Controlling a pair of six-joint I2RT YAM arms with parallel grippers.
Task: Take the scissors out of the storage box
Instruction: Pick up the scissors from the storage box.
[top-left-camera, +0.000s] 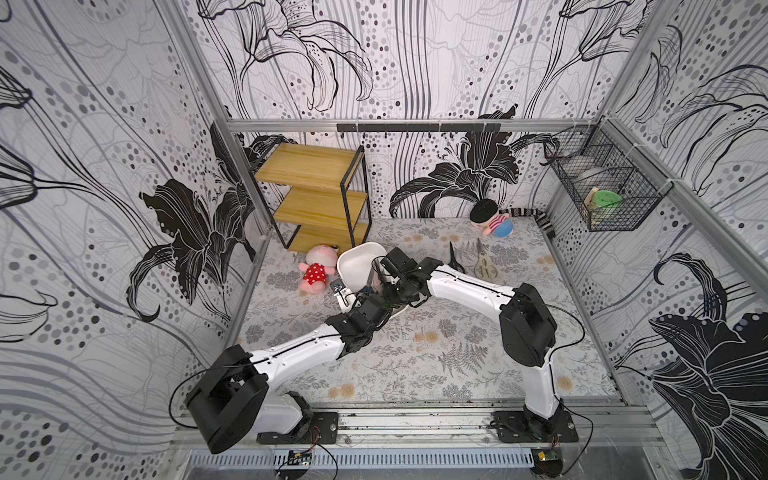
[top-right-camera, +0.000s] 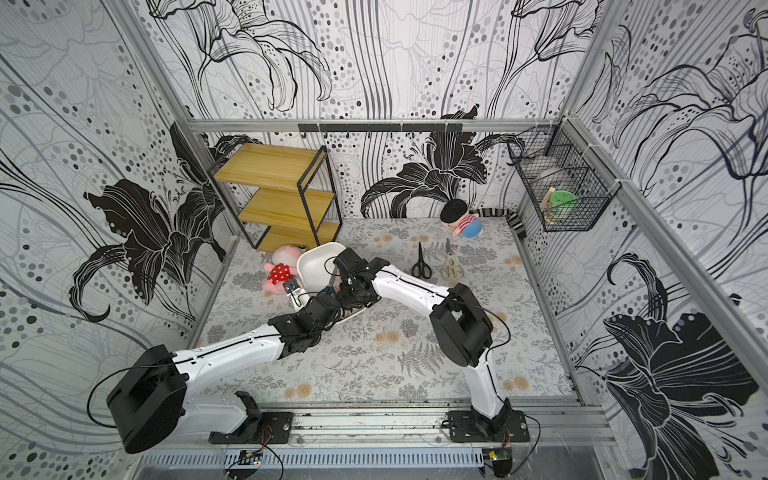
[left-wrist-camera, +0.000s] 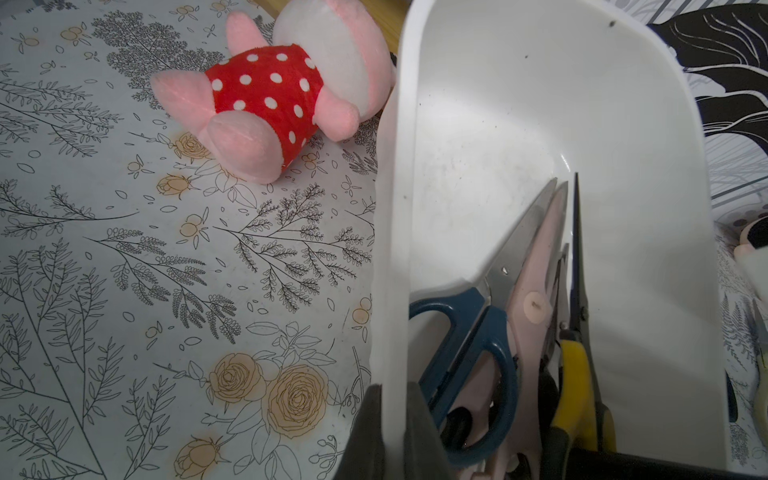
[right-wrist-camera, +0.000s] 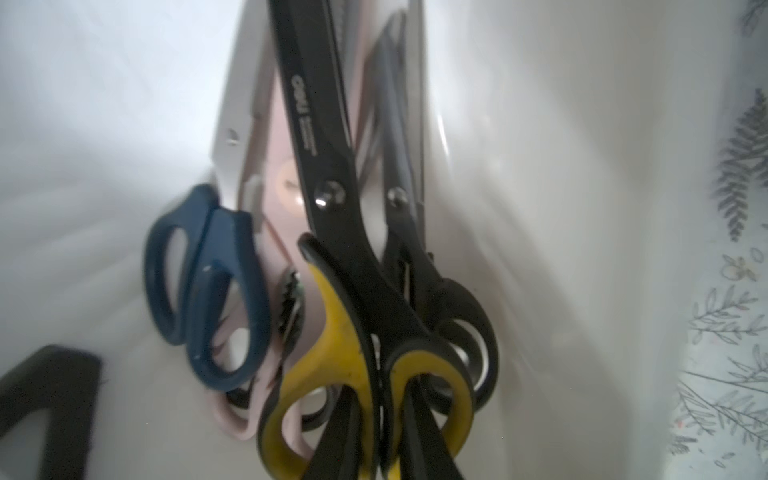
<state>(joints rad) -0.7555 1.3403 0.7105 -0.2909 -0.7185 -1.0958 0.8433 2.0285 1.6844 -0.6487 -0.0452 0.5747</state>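
Note:
The white storage box (top-left-camera: 358, 258) (top-right-camera: 318, 262) stands tilted up on the table in both top views. My left gripper (left-wrist-camera: 392, 401) is shut on its rim (left-wrist-camera: 399, 216), one finger outside and one inside. Inside lie several scissors: a dark blue pair (left-wrist-camera: 469, 332), a pinkish pair (left-wrist-camera: 536, 286), a black pair (right-wrist-camera: 440, 291) and a yellow-black pair (right-wrist-camera: 332, 336). My right gripper (right-wrist-camera: 385, 432) reaches into the box, a finger in each yellow loop, shut on the bars between them. Black scissors (top-left-camera: 455, 259) and cream scissors (top-left-camera: 484, 264) lie on the table to the right.
A pink plush toy in a red dotted dress (top-left-camera: 316, 269) lies against the box's left side. A wooden shelf (top-left-camera: 320, 195) stands behind it. A small doll (top-left-camera: 494, 222) lies at the back, and a black wire basket (top-left-camera: 604, 187) hangs on the right wall.

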